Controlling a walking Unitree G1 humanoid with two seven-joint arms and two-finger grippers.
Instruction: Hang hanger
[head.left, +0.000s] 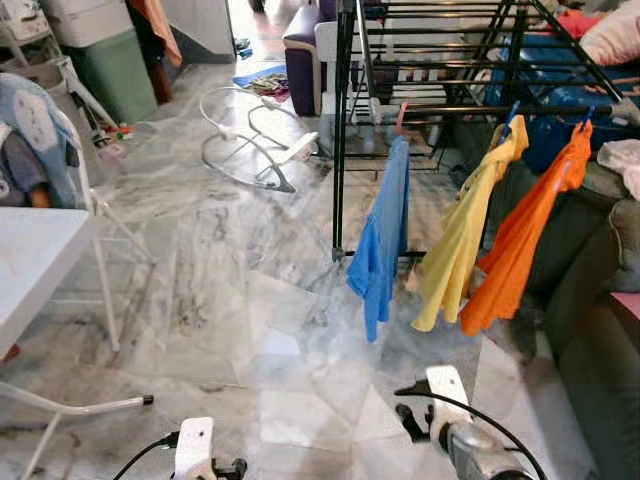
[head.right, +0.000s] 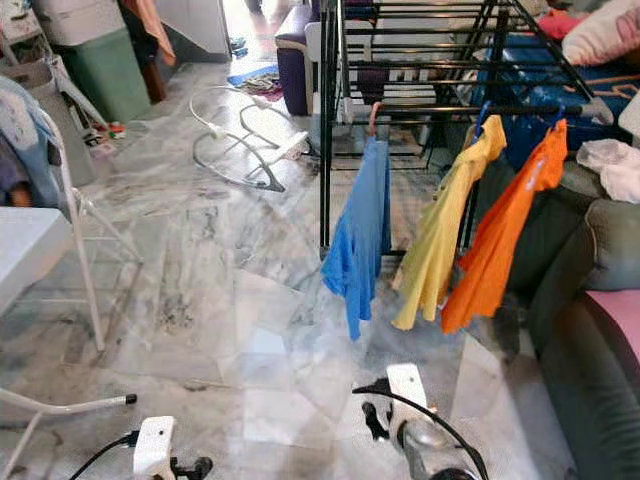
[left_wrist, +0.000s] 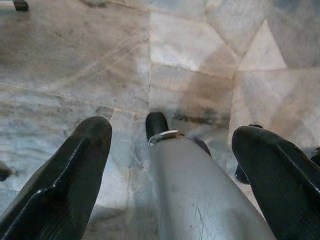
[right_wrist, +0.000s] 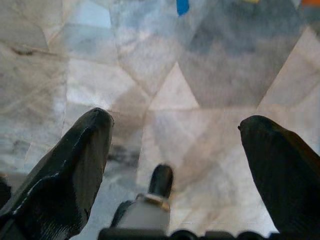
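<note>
A black drying rack (head.left: 343, 150) stands ahead on the marble floor. From its front rail hang a blue shirt (head.left: 382, 240) on a pink hanger (head.left: 401, 115), a yellow shirt (head.left: 460, 245) and an orange shirt (head.left: 520, 240), the last two on blue hangers. Both arms are low at the bottom edge of the eye views, well short of the rack. My left gripper (left_wrist: 172, 130) is open over the floor with nothing between its fingers. My right gripper (right_wrist: 177, 121) is open too and holds nothing. A silver part of the gripper shows between the fingers in each wrist view.
A white folding table (head.left: 30, 270) and a high chair (head.left: 40, 130) stand at the left. A white bouncer frame (head.left: 250, 140) lies on the floor behind. A dark sofa (head.left: 590, 330) runs along the right, a green bin (head.left: 120, 70) sits far left.
</note>
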